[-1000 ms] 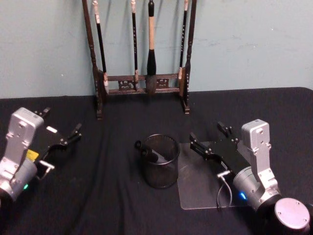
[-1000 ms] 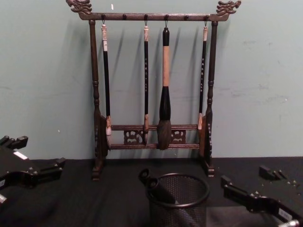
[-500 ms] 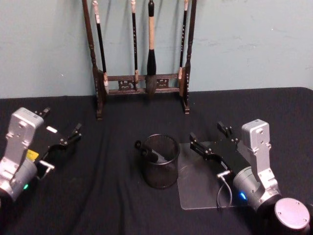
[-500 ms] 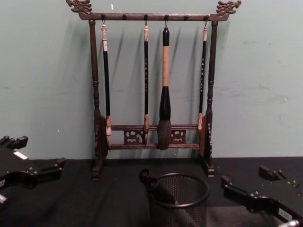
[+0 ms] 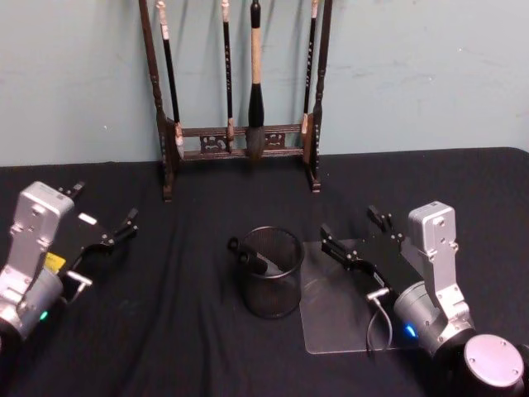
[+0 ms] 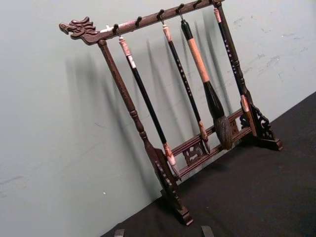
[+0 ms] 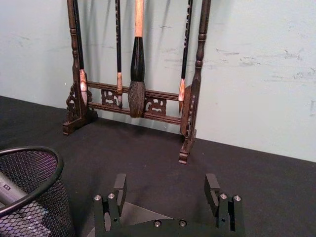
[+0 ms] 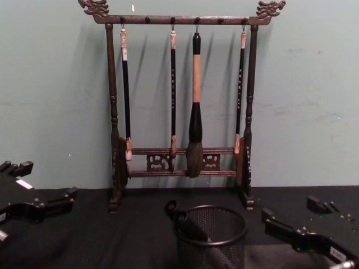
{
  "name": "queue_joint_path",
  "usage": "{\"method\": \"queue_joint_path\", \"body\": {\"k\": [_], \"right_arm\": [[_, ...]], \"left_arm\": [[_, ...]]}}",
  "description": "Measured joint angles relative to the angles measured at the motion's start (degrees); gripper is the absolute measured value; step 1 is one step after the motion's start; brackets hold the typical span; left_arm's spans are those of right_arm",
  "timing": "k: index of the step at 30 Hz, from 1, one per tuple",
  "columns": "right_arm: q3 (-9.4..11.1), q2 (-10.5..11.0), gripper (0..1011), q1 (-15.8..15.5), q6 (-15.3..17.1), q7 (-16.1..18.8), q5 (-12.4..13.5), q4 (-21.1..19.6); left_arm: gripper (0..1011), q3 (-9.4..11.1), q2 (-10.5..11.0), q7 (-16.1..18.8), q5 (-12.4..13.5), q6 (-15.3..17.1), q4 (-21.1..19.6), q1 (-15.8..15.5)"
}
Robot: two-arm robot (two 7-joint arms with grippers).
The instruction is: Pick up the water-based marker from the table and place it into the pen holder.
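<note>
Head view: black-clothed table (image 5: 190,347) against a pale green wall. Near the table's middle, pen holder (image 5: 271,272), a black mesh cup, standing upright. Inside it, water-based marker (image 5: 252,258), dark, leaning with its capped end over the rim toward the left edge, long axis tilted rather than upright. Just beside the cup toward the right edge, a clear plastic sheet (image 5: 331,318) lying flat. Right gripper (image 5: 357,233) hovering above that sheet, fingers spread wide, holding nothing, nearer the cup than the other arm. Left gripper (image 5: 104,212) well apart near the left edge, likewise spread and empty. Brush rack (image 5: 240,141) at the back edge.

Left wrist view: brush rack (image 6: 197,123) against the wall, dark cloth below.

Right wrist view: two fingers (image 7: 120,187) wide apart with bare cloth between them; pen holder (image 7: 29,197) off to one side, marker (image 7: 12,195) resting inside against the mesh.

Chest view: marker (image 8: 179,217) poking above the cup's (image 8: 210,238) rim on the left side; both grippers low at either edge, left (image 8: 42,188), right (image 8: 291,217).

Judged from this: marker already placed, no grasp left to make.
</note>
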Motion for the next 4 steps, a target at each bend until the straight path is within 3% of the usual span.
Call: {"method": "queue_joint_path", "body": {"k": [4], "right_arm": [[0.0, 0.0, 1002, 0.0, 0.0, 0.0, 0.0, 0.0]], "left_arm": [[1009, 0.0, 0.0, 0.0, 0.0, 0.0, 0.0, 0.0]]}}
